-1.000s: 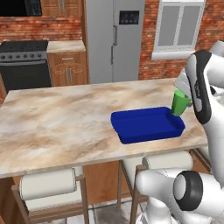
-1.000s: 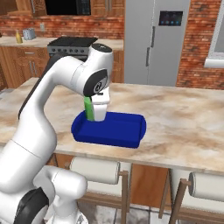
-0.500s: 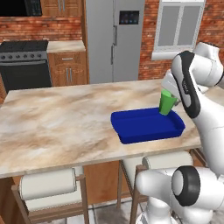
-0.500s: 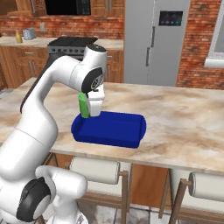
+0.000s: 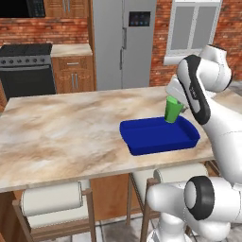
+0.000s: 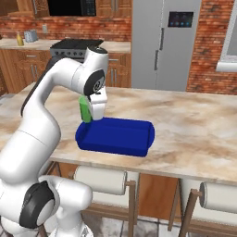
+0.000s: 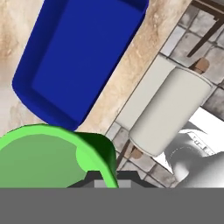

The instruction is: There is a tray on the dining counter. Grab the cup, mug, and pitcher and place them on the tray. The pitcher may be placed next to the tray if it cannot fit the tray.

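Beige stone dining counter (image 5: 66, 132): it carries the tray toward my side; the pitcher and the mug are not among what I see here
Blue tray (image 5: 158, 137): flat on the counter close to its near edge, its floor bare, so I can pick any spot; I judge a corner best, to leave room for the other two pieces
Stool (image 7: 168, 111): the hand view looks past the counter edge to its pale cushion below, so a release this close to the edge risks a drop to the floor
Green cup (image 5: 173, 110): held in the air, tilted, over the end of the tray nearest the arm, not touching the rim; I make out no handle from either base view, so I take it for the tumbler
Gripper (image 6: 95, 109): jaws clamped on the cup at its upper wall, the green rim sitting right against the finger tips in the hand view
Step in hand: I judge this the carry-in before set-down
How I do it well: I carry the cup further in over the blue floor, away from the low rim and the counter edge, roll the wrist until the cup stands upright, lower until its base rests flat, then part the jaws and lift straight up so the fingers do not tip it
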